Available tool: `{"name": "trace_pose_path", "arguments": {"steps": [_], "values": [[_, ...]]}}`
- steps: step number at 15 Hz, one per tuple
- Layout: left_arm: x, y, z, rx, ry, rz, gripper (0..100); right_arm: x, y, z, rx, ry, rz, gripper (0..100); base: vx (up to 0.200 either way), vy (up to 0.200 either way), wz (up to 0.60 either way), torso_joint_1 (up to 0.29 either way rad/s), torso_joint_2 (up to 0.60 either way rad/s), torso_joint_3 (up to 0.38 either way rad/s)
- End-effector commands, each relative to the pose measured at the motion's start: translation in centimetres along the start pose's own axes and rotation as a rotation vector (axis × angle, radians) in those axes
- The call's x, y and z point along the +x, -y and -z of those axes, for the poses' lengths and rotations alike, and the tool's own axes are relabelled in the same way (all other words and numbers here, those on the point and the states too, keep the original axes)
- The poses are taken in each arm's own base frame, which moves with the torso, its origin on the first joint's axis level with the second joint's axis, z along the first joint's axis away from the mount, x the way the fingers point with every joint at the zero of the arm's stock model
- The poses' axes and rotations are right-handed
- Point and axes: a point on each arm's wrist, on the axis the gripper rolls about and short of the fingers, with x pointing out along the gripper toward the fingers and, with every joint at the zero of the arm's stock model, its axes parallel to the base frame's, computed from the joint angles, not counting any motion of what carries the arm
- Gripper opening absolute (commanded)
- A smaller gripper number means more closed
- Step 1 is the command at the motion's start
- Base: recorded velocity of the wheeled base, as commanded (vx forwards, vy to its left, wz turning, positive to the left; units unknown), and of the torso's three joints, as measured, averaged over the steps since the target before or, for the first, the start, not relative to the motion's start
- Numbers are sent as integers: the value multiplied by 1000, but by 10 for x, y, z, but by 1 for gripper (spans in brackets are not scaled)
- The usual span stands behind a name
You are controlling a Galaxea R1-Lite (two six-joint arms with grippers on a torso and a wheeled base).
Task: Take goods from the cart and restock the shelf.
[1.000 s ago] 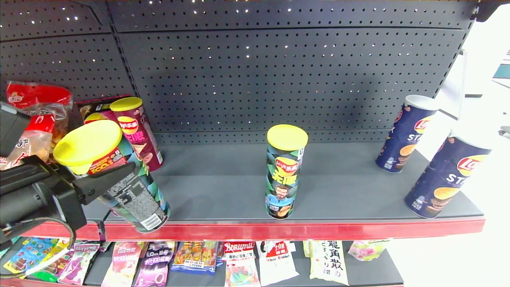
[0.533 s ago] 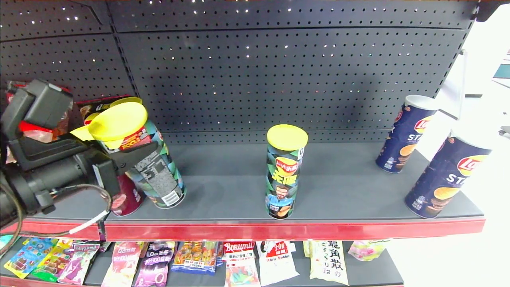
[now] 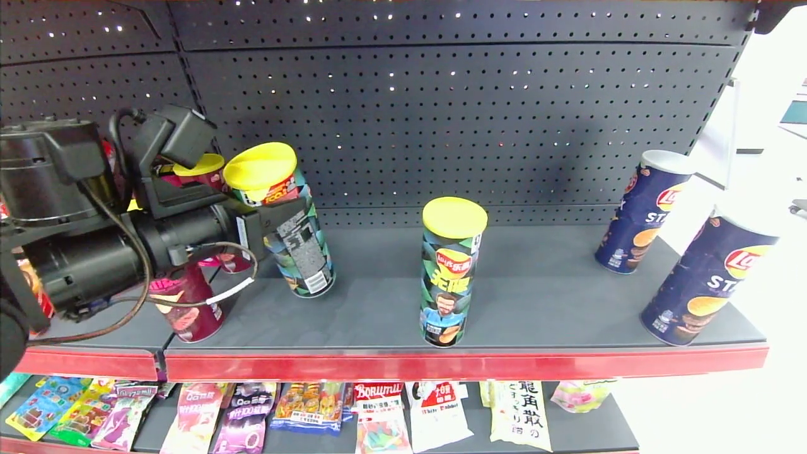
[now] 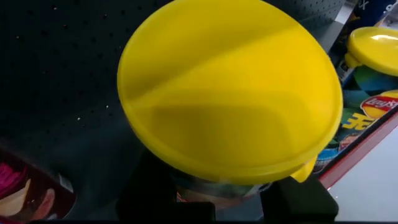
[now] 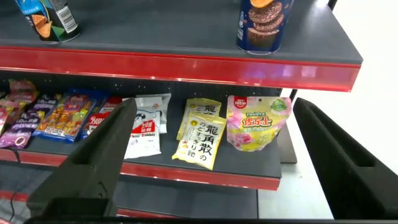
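Observation:
My left gripper [image 3: 272,217] is shut on a green-patterned chip can with a yellow lid [image 3: 291,228]. The can tilts over the left part of the grey shelf [image 3: 536,296], its base close to the surface; I cannot tell whether it touches. In the left wrist view the can's yellow lid [image 4: 230,93] is right in front of the camera, with dark fingers [image 4: 149,202] beside the can's body. A matching can [image 3: 451,277] stands upright mid-shelf near the front. My right gripper [image 5: 214,109] is open and holds nothing, below the shelf's red front edge [image 5: 186,62].
Two blue cans [image 3: 640,211] [image 3: 706,277] stand at the shelf's right end. Maroon cans [image 3: 189,309] [image 3: 205,170] stand at the left, beside and behind my left arm. Snack bags [image 3: 378,410] line the lower shelf. Bare shelf lies between the held can and the middle can.
My left arm has carried the can from the shelf's front left edge to the right and deeper in, and the can stands more upright.

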Motion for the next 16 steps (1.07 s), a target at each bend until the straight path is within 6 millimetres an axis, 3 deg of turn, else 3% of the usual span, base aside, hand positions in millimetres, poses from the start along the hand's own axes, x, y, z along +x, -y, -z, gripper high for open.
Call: {"name": "trace_pose_path", "arguments": {"steps": [1,9,16], "values": [[15,1,2,-10,-16,16,0,0,0,0,0,-5,0,100,0,0,0,0,0,0],[61,2,10,-19,-27,47,0,0,0,0,0,-4,0,100,0,0,0,0,0,0],[122,11,11,-30,15,45,0,0,0,0,0,-5,0,100,0,0,0,0,0,0]]}}
